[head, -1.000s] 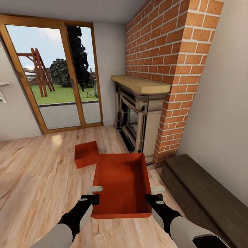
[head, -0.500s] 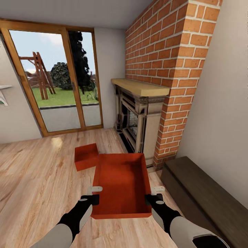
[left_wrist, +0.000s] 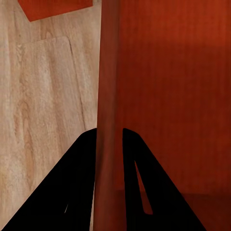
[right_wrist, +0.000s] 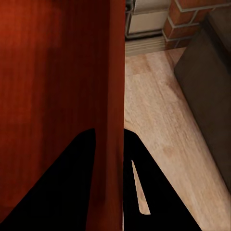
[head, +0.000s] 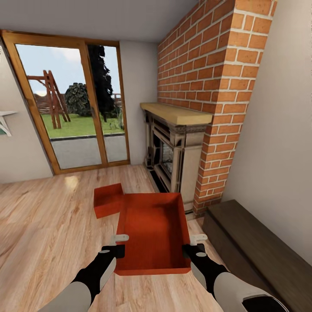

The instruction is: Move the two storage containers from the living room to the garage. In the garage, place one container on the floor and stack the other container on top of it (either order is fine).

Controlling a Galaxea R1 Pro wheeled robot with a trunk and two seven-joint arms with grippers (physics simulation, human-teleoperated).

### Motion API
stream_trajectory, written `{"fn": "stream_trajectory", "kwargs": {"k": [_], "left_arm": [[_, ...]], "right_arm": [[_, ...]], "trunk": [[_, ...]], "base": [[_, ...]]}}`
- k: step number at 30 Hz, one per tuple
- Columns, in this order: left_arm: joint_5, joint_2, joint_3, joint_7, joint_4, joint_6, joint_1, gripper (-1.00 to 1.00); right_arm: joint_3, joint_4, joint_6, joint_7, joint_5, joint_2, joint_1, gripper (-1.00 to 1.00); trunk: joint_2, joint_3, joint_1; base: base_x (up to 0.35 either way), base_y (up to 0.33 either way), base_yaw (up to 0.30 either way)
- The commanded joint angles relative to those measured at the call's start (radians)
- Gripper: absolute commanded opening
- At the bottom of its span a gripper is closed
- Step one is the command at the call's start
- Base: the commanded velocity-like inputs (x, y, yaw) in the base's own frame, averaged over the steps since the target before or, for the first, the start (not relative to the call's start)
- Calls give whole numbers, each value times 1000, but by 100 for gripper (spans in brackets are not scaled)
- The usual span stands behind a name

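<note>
Left gripper point(head: 120, 244) and right gripper point(head: 194, 244) each pinch a long side wall of the near container point(head: 152, 229), held up level in front of the fireplace point(head: 175, 147). Head view: second container point(head: 108, 199) sits on the wood floor point(head: 39, 225), on the glass-door side of the fireplace, just past the held bin's far left corner; dark chest point(head: 255, 242) lies on the fireplace's other side. Likely light, rigid plastic with thin, slick walls, so a two-sided wall pinch looks right but could slip if tilted. Left wrist view: fingers point(left_wrist: 72, 187) straddle the left wall, one inside, one outside, a corner of the second bin beyond. Right wrist view: fingers point(right_wrist: 72, 187) clamp the right wall, with chest and fireplace base behind.
</note>
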Motion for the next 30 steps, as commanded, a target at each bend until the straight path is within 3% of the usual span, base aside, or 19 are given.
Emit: {"fn": "stream_trajectory", "kwargs": {"k": [1, 30], "left_arm": [[-13, 1, 16, 24, -3, 8, -1, -100], [-13, 1, 15, 24, -1, 8, -1, -100]], "right_arm": [[-8, -1, -1, -5, 1, 0, -1, -100], [-8, -1, -1, -5, 1, 0, -1, -100]], "trunk": [[-2, -1, 1], [-2, 46, 1]], "base": [[0, 0, 0], [0, 0, 0]]}}
